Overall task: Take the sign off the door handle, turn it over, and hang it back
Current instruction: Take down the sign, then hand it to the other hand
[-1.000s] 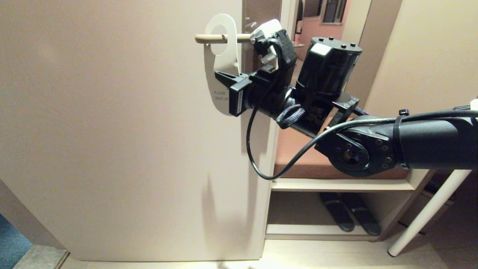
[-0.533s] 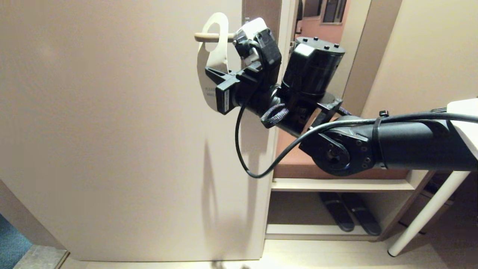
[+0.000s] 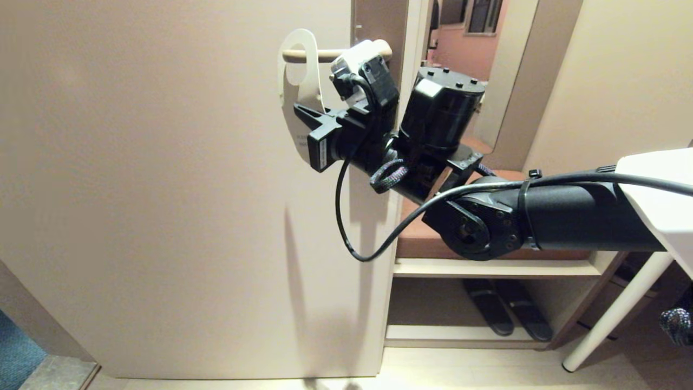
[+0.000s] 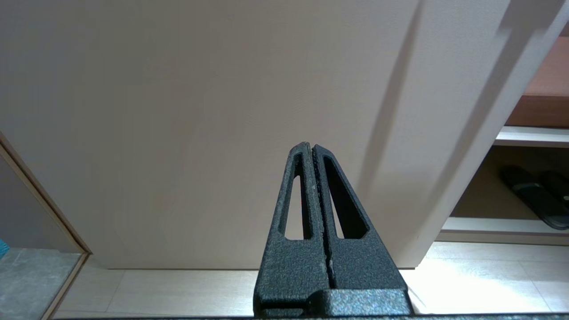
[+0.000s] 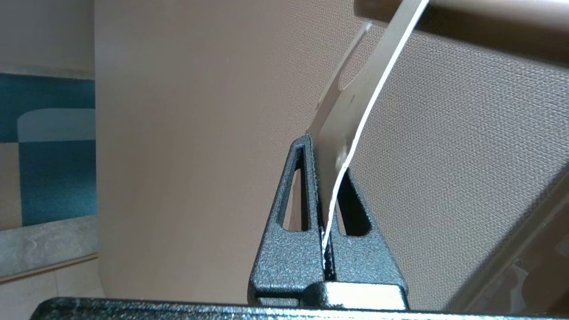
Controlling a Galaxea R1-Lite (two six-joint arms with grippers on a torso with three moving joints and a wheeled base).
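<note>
The sign (image 3: pixel 292 138) shows a white face in the head view and hangs by its large hole at the free tip of the door handle (image 3: pixel 324 54), a cream lever. My right gripper (image 3: pixel 298 108) reaches in from the right and is shut on the sign's lower half. The right wrist view shows the card (image 5: pixel 351 102) edge-on, bent between the jaws of the right gripper (image 5: pixel 326 169), with the handle (image 5: pixel 489 11) above. My left gripper (image 4: pixel 312 146) is shut on nothing, low in front of the door.
The beige door (image 3: pixel 162 189) fills the left side, with the brown backplate (image 3: pixel 379 16) at its edge. Right of it stand a shelf unit (image 3: pixel 487 268) with dark slippers (image 3: pixel 509 311) and a white table leg (image 3: pixel 612 319). Blue carpet (image 3: pixel 16 346) lies at lower left.
My right gripper has carried the sign left along the lever, from about the middle to the lever's free tip. The sign has turned more edge-on. The left arm has not moved.
</note>
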